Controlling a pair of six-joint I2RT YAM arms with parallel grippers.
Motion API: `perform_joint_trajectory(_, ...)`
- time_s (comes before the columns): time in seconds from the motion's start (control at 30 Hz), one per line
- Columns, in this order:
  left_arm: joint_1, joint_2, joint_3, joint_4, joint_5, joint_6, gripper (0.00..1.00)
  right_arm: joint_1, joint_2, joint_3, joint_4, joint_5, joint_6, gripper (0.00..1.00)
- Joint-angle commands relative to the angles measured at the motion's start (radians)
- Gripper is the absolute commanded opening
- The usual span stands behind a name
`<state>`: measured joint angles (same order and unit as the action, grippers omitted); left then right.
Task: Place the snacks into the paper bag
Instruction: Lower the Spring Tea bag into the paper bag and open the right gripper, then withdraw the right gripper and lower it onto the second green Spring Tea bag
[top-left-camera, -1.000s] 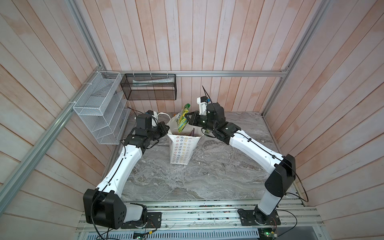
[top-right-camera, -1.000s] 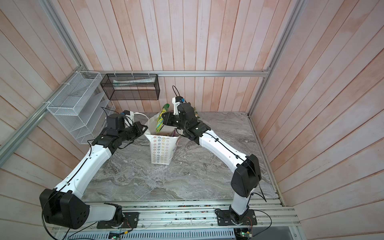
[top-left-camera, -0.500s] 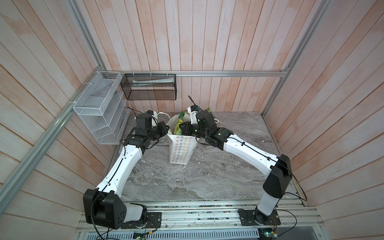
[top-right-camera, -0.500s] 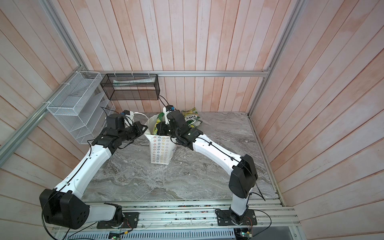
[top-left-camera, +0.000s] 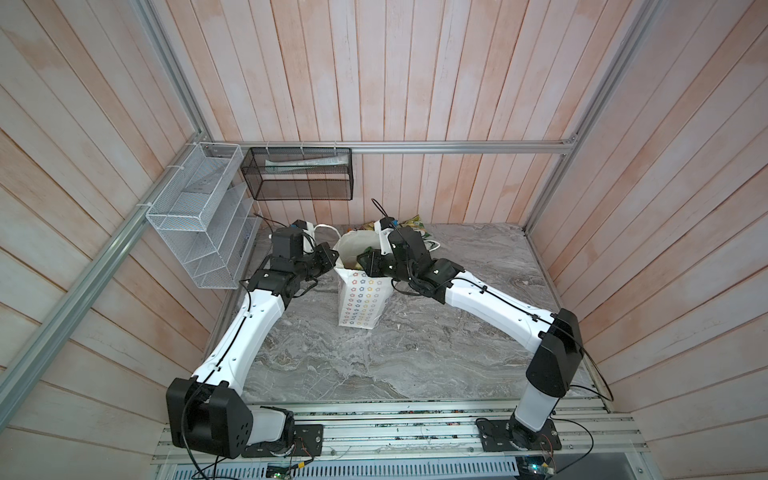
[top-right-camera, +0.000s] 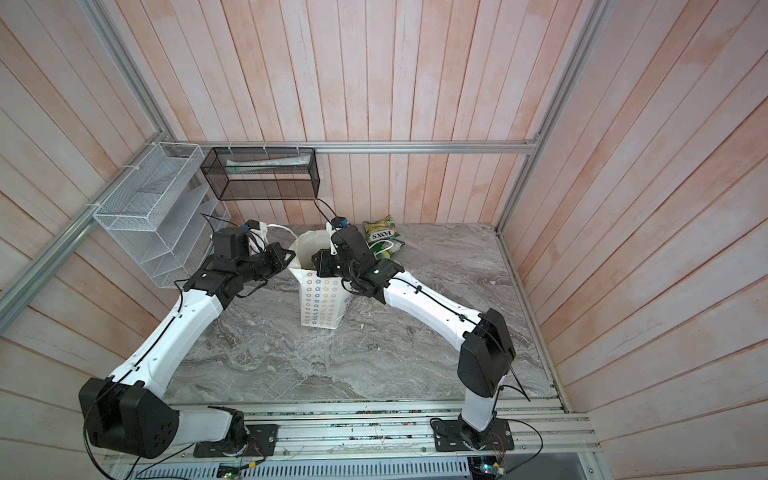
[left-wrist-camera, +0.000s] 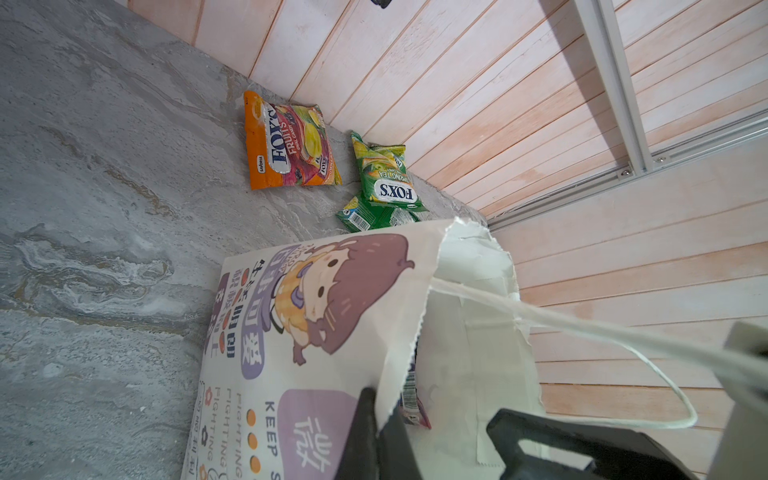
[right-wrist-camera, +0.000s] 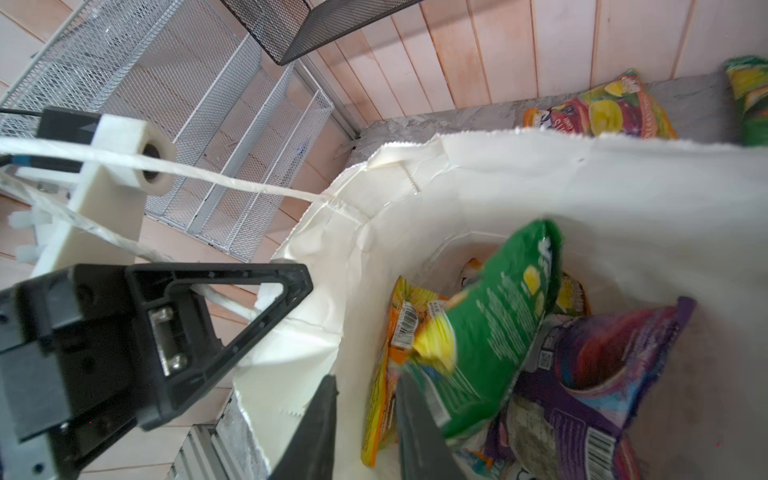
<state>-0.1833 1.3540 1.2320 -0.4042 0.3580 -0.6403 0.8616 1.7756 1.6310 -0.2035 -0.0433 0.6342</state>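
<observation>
Pale plank walls (top-left-camera: 415, 83) close in a grey marbled worktop (top-left-camera: 415, 357); the paper bag (top-left-camera: 360, 299) stands near its back, rim clamped by the left end effector (top-left-camera: 330, 259). The right end effector (right-wrist-camera: 365, 386), jaws slightly apart, hangs in the bag's mouth beside a green packet (right-wrist-camera: 494, 332); an orange FOX'S packet (left-wrist-camera: 286, 145) lies behind.

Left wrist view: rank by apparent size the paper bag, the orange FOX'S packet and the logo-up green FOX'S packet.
1. paper bag, though nearest the camera.
2. orange FOX'S packet.
3. green FOX'S packet, only slightly smaller-looking and crumpled, so that gap is unsure.
</observation>
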Motion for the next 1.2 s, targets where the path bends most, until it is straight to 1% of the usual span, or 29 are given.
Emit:
perform_joint_trajectory(0.0,0.004,-0.024,0.011,0.069,0.005,-0.007,0.04,0.002,-0.06,0.023,-0.033,0.069,-0.035,0.33)
perform_joint_trajectory(0.1,0.005,-0.028,0.013,0.064,-0.005,-0.006,0.04,0.004,-0.092,0.03,-0.039,0.095,-0.054,0.34)
perform_joint_trajectory(0.2,0.005,-0.023,0.015,0.052,-0.025,-0.004,0.04,0.004,-0.13,0.035,-0.039,0.096,-0.069,0.39)
perform_joint_trajectory(0.3,0.005,-0.018,0.017,0.047,-0.021,-0.009,0.04,0.005,-0.177,0.037,-0.034,0.103,-0.093,0.48)
perform_joint_trajectory(0.47,0.007,-0.018,0.017,0.042,-0.037,-0.006,0.04,-0.01,-0.276,0.005,-0.045,0.168,-0.117,0.65)
perform_joint_trajectory(0.57,0.01,-0.017,0.017,0.04,-0.035,-0.009,0.04,-0.041,-0.348,-0.06,-0.039,0.196,-0.11,0.69)
perform_joint_trajectory(0.7,0.01,-0.018,0.017,0.03,-0.057,-0.007,0.04,-0.127,-0.452,-0.187,-0.008,0.172,-0.058,0.71)
perform_joint_trajectory(0.83,0.015,-0.009,0.02,0.025,-0.055,-0.013,0.04,-0.246,-0.557,-0.343,0.045,0.125,0.019,0.71)
perform_joint_trajectory(0.93,0.014,-0.009,0.017,0.026,-0.053,-0.016,0.04,-0.347,-0.605,-0.446,0.089,0.073,0.069,0.71)
perform_joint_trajectory(1.07,0.014,-0.007,0.017,0.026,-0.053,-0.015,0.04,-0.481,-0.611,-0.573,0.169,-0.045,0.138,0.71)
perform_joint_trajectory(1.17,0.016,-0.007,0.017,0.03,-0.048,-0.017,0.04,-0.541,-0.568,-0.629,0.222,-0.082,0.153,0.72)
